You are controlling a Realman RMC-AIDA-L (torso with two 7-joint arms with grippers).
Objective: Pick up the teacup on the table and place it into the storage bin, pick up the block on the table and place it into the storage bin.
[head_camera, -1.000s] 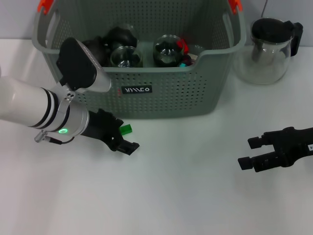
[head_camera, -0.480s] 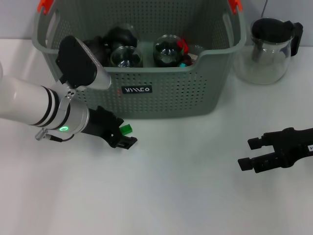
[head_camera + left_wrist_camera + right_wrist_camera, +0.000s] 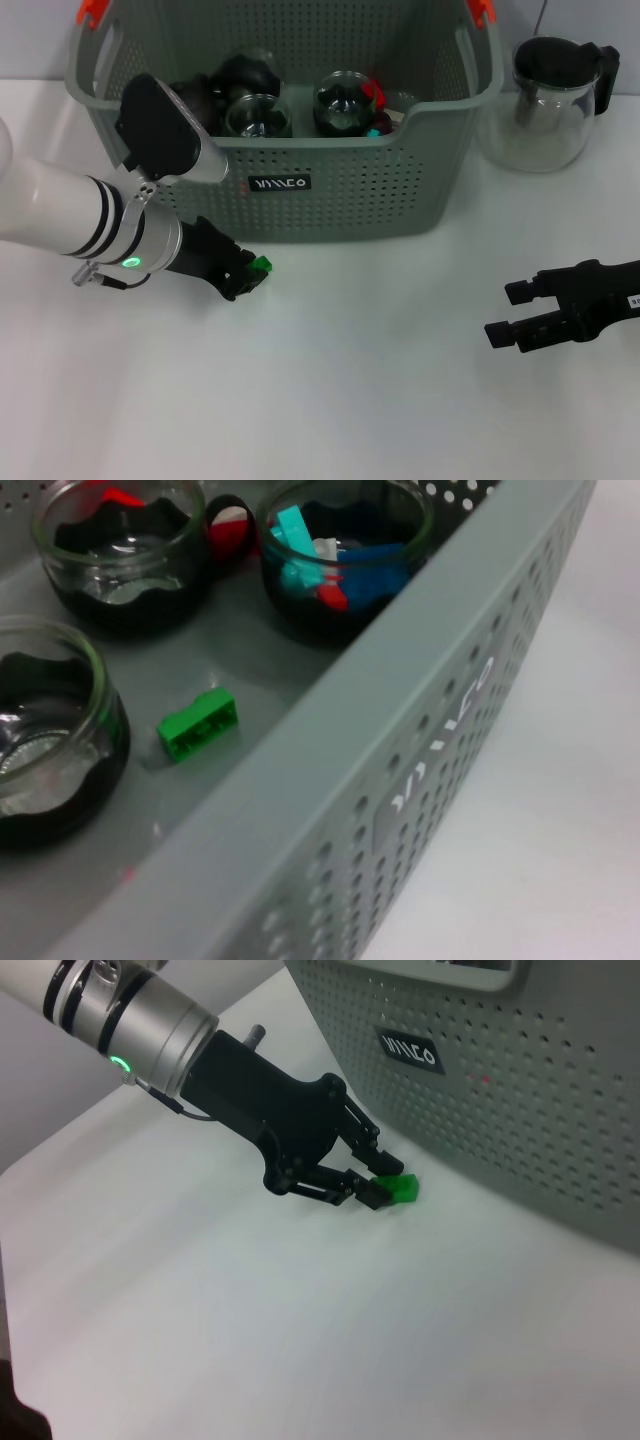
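block (image 3: 261, 265): small bright-green brick | left pincer (image 3: 250, 275): closed on it | right pincer (image 3: 512, 312): parted, empty

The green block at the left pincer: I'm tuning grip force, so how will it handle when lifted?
The green block looks like rigid plastic, probably light. Small and smooth-faced, it could slip or twist in the left pincer. Flat sides mean it shouldn't roll.

The bench (image 3: 380, 400) before me is plain white and matte, evenly lit, with only soft shadows on it. Beyond its far edge I see a pale grey wall (image 3: 30, 40). A thin dark cable (image 3: 541, 18) hangs near the far right corner.
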